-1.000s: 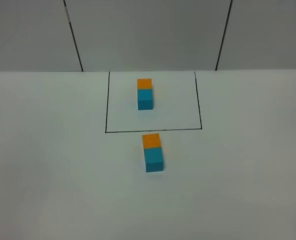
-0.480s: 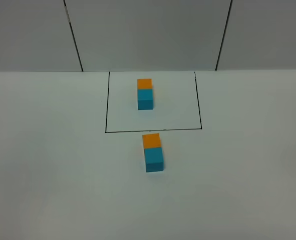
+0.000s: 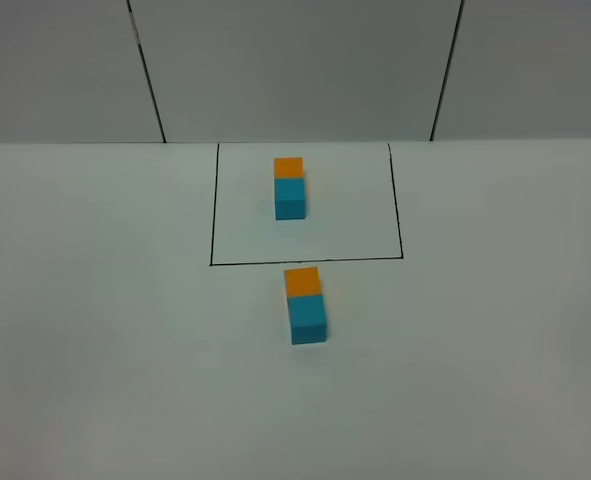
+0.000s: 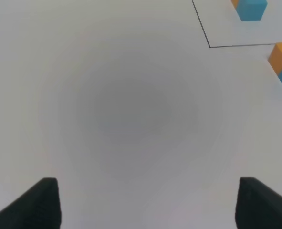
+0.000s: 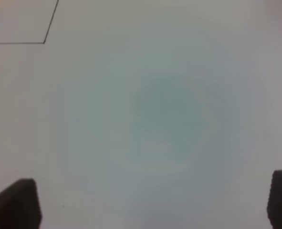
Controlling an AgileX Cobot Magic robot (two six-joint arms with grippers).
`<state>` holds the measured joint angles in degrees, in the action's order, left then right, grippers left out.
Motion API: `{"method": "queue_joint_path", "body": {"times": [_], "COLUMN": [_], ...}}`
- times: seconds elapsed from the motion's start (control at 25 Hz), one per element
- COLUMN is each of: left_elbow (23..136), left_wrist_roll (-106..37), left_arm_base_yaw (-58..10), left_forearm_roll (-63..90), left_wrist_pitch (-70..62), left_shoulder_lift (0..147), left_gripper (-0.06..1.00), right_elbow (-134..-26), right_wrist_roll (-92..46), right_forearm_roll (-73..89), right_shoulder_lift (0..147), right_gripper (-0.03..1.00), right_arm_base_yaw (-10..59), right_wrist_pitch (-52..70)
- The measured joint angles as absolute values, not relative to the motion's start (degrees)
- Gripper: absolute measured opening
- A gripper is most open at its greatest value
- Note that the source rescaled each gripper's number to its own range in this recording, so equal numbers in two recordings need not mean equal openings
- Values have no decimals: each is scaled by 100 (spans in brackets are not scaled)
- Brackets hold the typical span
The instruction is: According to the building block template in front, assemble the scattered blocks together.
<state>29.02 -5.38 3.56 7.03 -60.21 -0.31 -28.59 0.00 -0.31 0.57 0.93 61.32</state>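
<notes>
Fingers of the left gripper (image 4: 145,202) show only as two dark tips (image 4: 45,202) spread wide with bare table between them, released and grasping nothing; the right gripper (image 5: 152,202) likewise stands with its dark fingertips (image 5: 19,202) far apart over bare surface, holding nothing. The orange block (image 3: 302,281) and the teal-blue block (image 3: 308,319) lie touching face to face just outside the near line of the black outlined rectangle (image 3: 213,200), orange toward the rectangle; the left wrist view catches them at its edge. Inside the rectangle sits the building block template (image 3: 290,187), orange behind teal-blue, matching that order. All rests on a white table (image 3: 95,330); no writing or labels can be read anywhere.
</notes>
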Motion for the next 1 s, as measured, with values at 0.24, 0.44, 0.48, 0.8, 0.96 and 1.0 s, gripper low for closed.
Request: {"method": "queue_joint_path", "body": {"times": [0.24, 0.44, 0.48, 0.8, 0.96, 1.0], "left_elbow": [2902, 2902, 2902, 2902, 2902, 2902], "left_wrist_roll": [-538, -538, -538, -538, -531, -531], "left_arm_base_yaw": [356, 356, 356, 356, 356, 356], "left_forearm_roll": [703, 703, 703, 703, 703, 703], "left_wrist_pitch": [-6021, -6021, -6021, -6021, -6021, -6021], "left_shoulder_lift": [-31, -31, -31, -31, -31, -31], "left_gripper": [68, 68, 68, 68, 68, 68], "right_elbow": [-2859, -2859, -2859, -2859, -2859, -2859], "right_wrist_roll": [0, 0, 0, 0, 0, 0], "right_forearm_roll": [0, 0, 0, 0, 0, 0], "right_shoulder_lift": [57, 57, 57, 57, 57, 57], "right_gripper": [85, 79, 79, 76, 74, 74], "right_arm_base_yaw": [93, 93, 93, 93, 93, 93], "right_wrist_pitch": [6132, 6132, 6132, 6132, 6132, 6132]}}
